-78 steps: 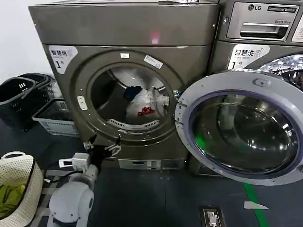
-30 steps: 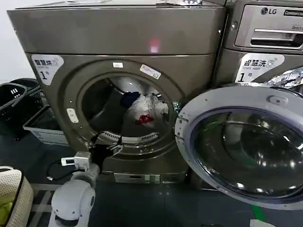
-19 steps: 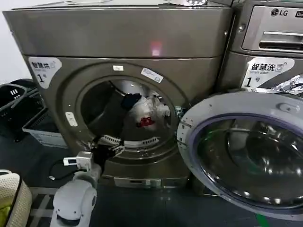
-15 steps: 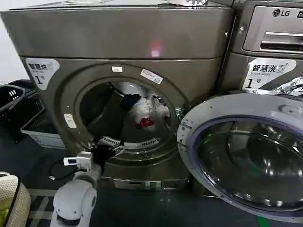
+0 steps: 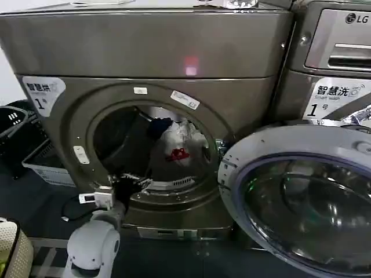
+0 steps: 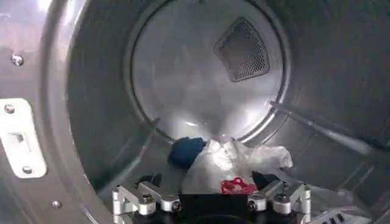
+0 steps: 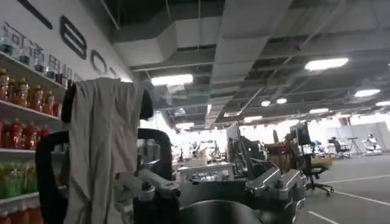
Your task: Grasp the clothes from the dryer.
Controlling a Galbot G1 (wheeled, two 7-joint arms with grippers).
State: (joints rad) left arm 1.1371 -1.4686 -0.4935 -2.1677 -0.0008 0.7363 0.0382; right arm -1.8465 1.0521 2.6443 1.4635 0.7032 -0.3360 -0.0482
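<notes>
Push the left gripper point(image 5: 128, 184) straight in over the lower lip of the dryer point(image 5: 145, 52), low and level, from its place at the bottom left of the porthole. Leave the fingers point(image 6: 131, 199) as they stand, spread wide and gripping nothing, and do not close them until cloth lies between them. Steer clear of the metal rim on the way in; probably the main hazard here is a finger catching on the lip.

Aim deeper into the drum point(image 6: 91, 122) and slightly rightward, at the clothes point(image 5: 177, 142) heaped on the drum floor toward the back. From the left wrist, find the white bundle dead ahead, beyond the fingertips and well apart from them, with no contact yet. Note the dark blue piece point(image 6: 186, 151) tucked against the bundle's left side and the red patch point(image 6: 237, 185) on its near face, almost in line with the middle of the gap between the fingers. Go for the thick middle of the heap, near that red patch, to gather enough fabric in one pinch; expect loose cloth to sag and trail.

Mind the open door point(image 5: 295, 202), swung out to the right of the porthole, near but off the line of reach.

Leave the right gripper point(image 7: 210, 195) parked, pointed off into the room and away from the dryer, fingers apart and empty.
</notes>
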